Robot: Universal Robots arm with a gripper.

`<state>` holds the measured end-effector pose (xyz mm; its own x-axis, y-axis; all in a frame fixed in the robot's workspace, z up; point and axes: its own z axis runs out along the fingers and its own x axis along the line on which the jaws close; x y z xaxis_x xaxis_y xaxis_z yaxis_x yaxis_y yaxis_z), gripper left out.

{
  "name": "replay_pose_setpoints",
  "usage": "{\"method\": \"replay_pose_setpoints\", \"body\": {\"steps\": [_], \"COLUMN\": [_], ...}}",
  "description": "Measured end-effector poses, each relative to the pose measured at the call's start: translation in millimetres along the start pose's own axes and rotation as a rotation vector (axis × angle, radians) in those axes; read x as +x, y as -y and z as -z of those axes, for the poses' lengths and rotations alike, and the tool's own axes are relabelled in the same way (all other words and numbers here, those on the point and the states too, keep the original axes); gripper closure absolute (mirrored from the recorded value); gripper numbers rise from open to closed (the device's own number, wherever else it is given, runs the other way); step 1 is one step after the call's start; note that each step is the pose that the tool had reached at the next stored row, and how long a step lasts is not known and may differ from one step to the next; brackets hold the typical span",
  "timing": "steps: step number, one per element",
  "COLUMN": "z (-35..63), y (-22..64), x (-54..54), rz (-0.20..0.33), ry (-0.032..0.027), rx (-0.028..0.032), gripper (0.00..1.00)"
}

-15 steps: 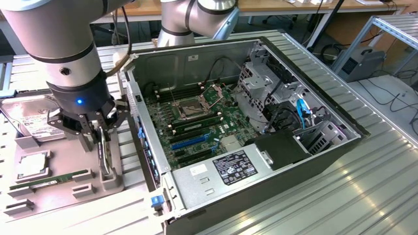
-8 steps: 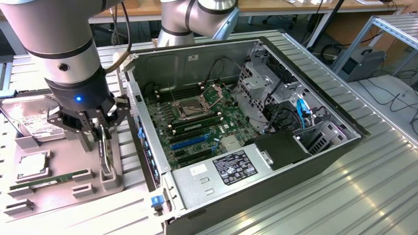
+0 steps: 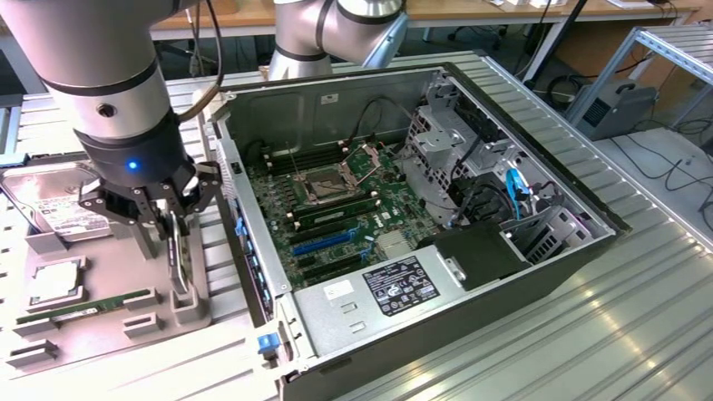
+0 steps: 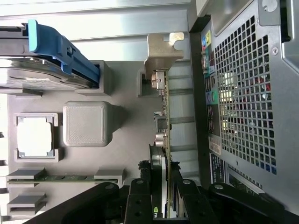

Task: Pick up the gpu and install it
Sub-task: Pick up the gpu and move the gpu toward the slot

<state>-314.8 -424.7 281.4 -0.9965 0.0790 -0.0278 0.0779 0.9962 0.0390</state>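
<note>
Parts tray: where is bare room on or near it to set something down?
Free: tray floor between the grey block and the gpu; ribbed table on the exterior view's right of the computer case. Crowded: around the gpu, where the gripper stands beside the case.

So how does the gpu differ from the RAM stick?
The gpu stands tall; the RAM stick is low, narrow and green. The pincer is at the gpu, away from the RAM stick. Both stand on edge in holders on the gray tray.
</note>
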Motion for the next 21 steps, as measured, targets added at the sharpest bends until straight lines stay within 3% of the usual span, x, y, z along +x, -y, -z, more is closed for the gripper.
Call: {"method": "replay_pose_setpoints", "body": {"steps": [7, 16, 21], "z": [3.4, 9.5, 17.3], "y": [-1.0, -12.2, -12.7], "x": [0.0, 0.7, 0.4], "rz": [0.0, 0.0, 0.0], "ry": [0.0, 0.0, 0.0], "rx": [-0.0001, 0.0, 0.0], "gripper": [0.73, 0.73, 0.73]}}
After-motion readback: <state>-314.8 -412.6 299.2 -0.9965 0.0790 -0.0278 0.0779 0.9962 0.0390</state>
